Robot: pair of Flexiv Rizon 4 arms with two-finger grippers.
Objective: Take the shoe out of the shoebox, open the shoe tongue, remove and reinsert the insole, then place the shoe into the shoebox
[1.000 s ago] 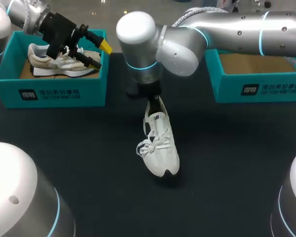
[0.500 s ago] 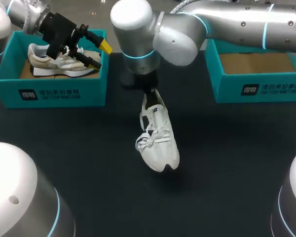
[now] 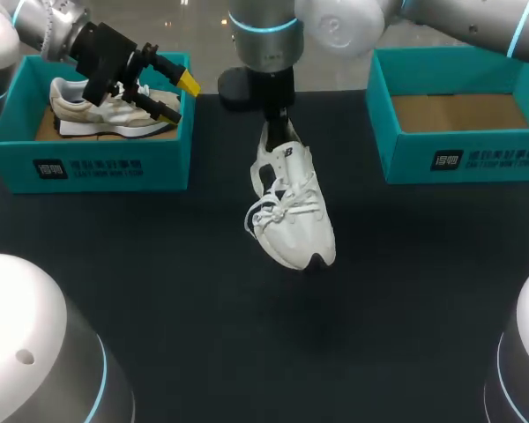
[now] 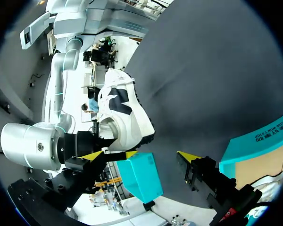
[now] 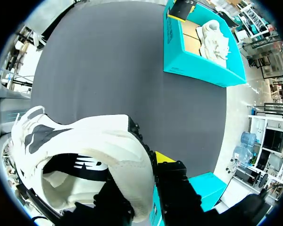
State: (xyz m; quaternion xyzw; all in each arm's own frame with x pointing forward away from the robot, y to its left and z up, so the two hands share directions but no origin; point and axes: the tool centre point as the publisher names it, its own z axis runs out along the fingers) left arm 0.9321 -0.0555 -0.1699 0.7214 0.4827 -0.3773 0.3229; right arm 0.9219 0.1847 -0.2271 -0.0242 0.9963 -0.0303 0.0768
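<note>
Right claw [image 3: 277,113]: clamped on the heel rim of the white shoe [image 3: 291,207], one finger inside the collar, one outside. Holds it toe-down, apparently just clear of the surface [image 3: 159,264], between the left shoebox [image 3: 88,167] and the empty right shoebox [image 3: 458,159].

Left claw [image 3: 178,99]: fingers apart, gripping nothing, above the beige shoe [image 3: 106,115] in the left shoebox.

Risk: thin pinch on soft heel fabric, whole weight hanging below. Likely to swing or slip out on a quick move. Risk also of snagging the loose laces [image 3: 264,216], or clipping a box wall with the toe.
</note>
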